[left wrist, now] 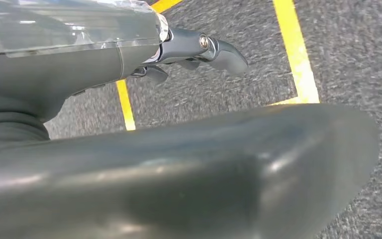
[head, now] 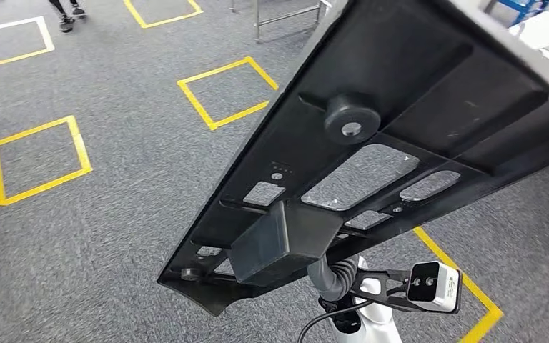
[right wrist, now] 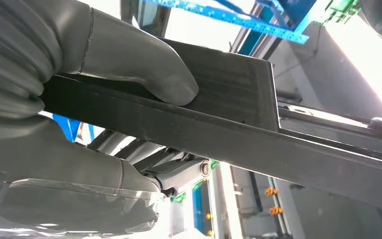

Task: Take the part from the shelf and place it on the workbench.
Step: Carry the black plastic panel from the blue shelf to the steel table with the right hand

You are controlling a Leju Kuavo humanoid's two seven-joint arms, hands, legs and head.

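Note:
A long black plastic part [head: 400, 107] with ribs and cut-outs slants up across the head view, from low at the left to high at the right. My right hand [right wrist: 104, 55] grips one edge of the part [right wrist: 229, 129], thumb on one face and fingers [right wrist: 179, 172] under the other. My right arm [head: 332, 279] rises beneath the part's lower half, and the part hides the hand there. In the left wrist view my left hand [left wrist: 104, 55] has its fingers [left wrist: 219, 50] stretched straight over the carpet. The hand's rounded dark thumb [left wrist: 204, 169] lies close beside them. This hand does not bear the part.
Grey carpet with yellow taped squares [head: 229, 93] [head: 39, 161] lies below. A person's feet [head: 68, 18] stand at the far left. Metal frame legs [head: 286, 18] rise at the top. A blue shelf frame [head: 522, 7] [right wrist: 238, 17] is close behind the part's upper end.

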